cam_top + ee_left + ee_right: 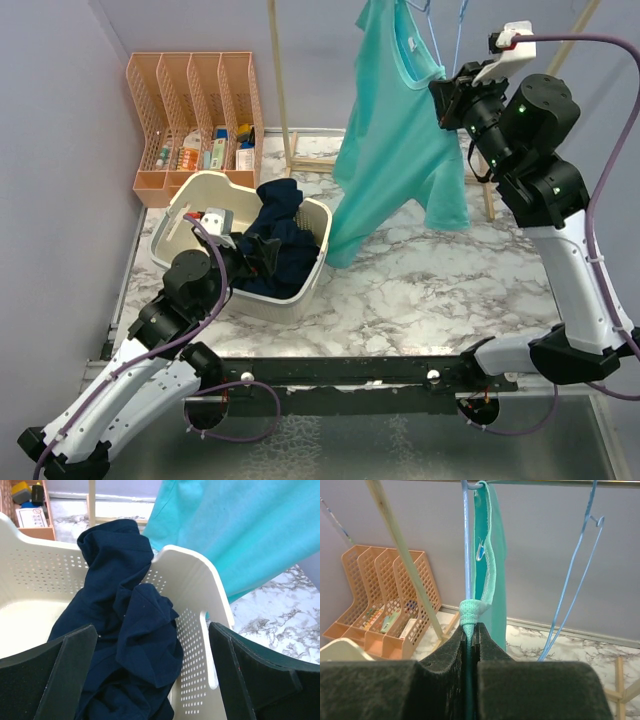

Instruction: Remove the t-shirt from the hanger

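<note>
Your right tool (447, 100) is raised at about 1 o'clock in the overhead view. Its jaws are pressed together on a bunched, ribbed edge of the teal t-shirt (395, 150), seemingly the collar. In the right wrist view that pinched fold sits just above the fingertips (479, 639), right beside the blue wire hanger (466, 540).

The t-shirt is still on the hanger. It hangs lopsided from 12 o'clock towards the centre of the marble table (420, 290), with its lower edge close to the right side of the white basket (305, 285).

Your left tool (262, 255) is low at about 8 o'clock, with its jaws spread wide and nothing between them. It hovers over the basket and the navy garment (285, 215) heaped inside, which spills over the far rim. An orange file rack (195, 110) stands at 10 o'clock.

Judging by this, the task is in its early part. A grip on the shirt is made, but the cloth has not come off the wire. You probably have yet to draw the collar clear of the hanger and pull the whole shirt free.
</note>
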Robot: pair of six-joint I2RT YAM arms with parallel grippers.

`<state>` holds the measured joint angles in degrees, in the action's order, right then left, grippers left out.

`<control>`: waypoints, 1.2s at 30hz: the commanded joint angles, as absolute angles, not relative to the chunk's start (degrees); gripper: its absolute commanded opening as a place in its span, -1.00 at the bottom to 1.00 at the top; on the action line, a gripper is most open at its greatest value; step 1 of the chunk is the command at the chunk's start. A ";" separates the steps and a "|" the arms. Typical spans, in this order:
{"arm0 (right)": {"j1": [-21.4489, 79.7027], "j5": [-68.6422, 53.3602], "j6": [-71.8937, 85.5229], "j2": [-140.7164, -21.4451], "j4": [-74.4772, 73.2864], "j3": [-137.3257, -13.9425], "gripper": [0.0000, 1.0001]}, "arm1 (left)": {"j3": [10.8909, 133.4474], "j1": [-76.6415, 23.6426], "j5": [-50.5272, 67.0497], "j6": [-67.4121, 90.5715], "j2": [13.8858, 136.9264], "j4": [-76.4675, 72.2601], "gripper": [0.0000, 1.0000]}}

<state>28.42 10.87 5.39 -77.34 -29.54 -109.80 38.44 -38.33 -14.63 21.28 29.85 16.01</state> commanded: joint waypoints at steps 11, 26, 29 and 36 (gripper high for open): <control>28.39 -4.15 11.87 -57.76 -40.89 -94.09 -0.98 | 51.74 -38.23 2.41 12.59 41.70 5.07 0.99; 28.39 -25.83 13.04 -40.30 -46.02 -72.56 -0.98 | 69.60 -38.23 38.47 2.14 57.89 -3.14 0.59; 28.38 -27.21 12.59 -38.81 -46.48 -71.98 -0.98 | 73.49 -38.19 47.98 2.73 62.39 -1.98 0.71; 28.39 -30.23 12.32 -35.71 -44.90 -70.20 -0.98 | 73.14 -38.16 64.77 15.27 68.89 -16.70 0.73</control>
<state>28.42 -25.87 12.75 -37.01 -48.60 -71.42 73.23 -38.33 50.15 6.76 66.83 -5.08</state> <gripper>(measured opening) 0.036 0.863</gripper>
